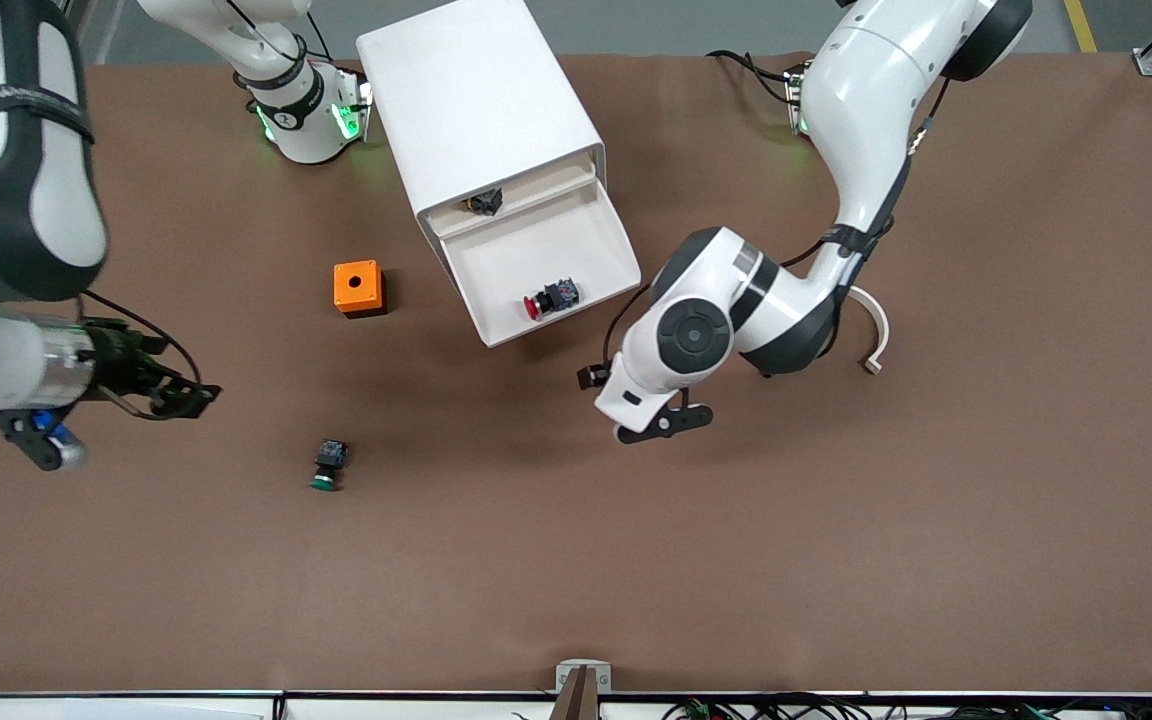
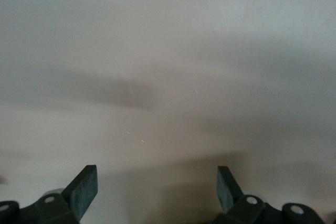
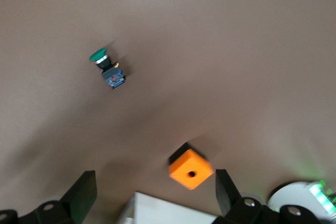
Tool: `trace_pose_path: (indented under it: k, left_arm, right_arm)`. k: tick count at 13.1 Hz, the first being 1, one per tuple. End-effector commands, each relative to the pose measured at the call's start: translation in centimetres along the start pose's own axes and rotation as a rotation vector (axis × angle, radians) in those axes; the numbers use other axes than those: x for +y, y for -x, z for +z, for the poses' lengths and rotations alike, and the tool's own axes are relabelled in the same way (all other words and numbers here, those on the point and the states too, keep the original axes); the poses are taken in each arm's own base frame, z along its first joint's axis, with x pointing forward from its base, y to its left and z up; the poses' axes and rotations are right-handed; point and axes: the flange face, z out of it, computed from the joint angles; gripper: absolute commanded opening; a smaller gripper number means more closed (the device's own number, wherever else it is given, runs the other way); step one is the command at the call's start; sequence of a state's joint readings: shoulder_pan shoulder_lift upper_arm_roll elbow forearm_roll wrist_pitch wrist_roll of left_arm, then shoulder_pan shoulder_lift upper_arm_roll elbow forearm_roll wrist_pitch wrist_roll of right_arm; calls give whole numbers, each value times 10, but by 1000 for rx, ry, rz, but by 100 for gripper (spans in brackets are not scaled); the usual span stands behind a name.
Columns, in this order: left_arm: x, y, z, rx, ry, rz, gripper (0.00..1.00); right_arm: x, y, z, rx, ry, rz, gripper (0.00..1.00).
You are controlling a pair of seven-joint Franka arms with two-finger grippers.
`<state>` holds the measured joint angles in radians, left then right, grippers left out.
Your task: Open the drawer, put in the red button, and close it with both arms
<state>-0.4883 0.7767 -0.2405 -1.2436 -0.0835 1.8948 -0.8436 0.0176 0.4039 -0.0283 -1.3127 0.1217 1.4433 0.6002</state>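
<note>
The white cabinet (image 1: 481,100) stands at the table's back middle. Its middle drawer (image 1: 496,265) is pulled out toward the front camera, and the red button (image 1: 548,298) lies inside it near the front wall. My left gripper (image 1: 678,420) is open and empty, well above the table beside the drawer's front corner toward the left arm's end; in the left wrist view the gripper (image 2: 157,179) faces a plain pale surface. My right gripper (image 1: 186,395) is open and empty over the table toward the right arm's end; the right wrist view shows the gripper (image 3: 156,182) with nothing between its fingers.
The top drawer is slightly open and shows a small black part (image 1: 484,202). An orange box (image 1: 358,287) (image 3: 191,168) with a hole sits beside the cabinet. A green button (image 1: 329,466) (image 3: 106,67) lies nearer the front camera. A white curved piece (image 1: 876,330) lies by the left arm.
</note>
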Motion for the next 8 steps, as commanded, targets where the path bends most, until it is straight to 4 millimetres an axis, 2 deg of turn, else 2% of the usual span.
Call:
trace_pose_path:
  k: [1,2,5,8]
  left_arm:
    - [17,21,10,4,-20,14,100]
    - [24,35,20,-8,-36,1,100]
    - [48,73,38,-55,-38,-55,100]
    - [66,110,54,-106,-44,-27,100]
  right_arm:
    - [37,9,-27,30,69,-222,100]
    - [43,10,-28,35,82,-267,100]
    - [73,17,-47,56,61,-356,100]
    - [88,32,-59,134,35,-380,100]
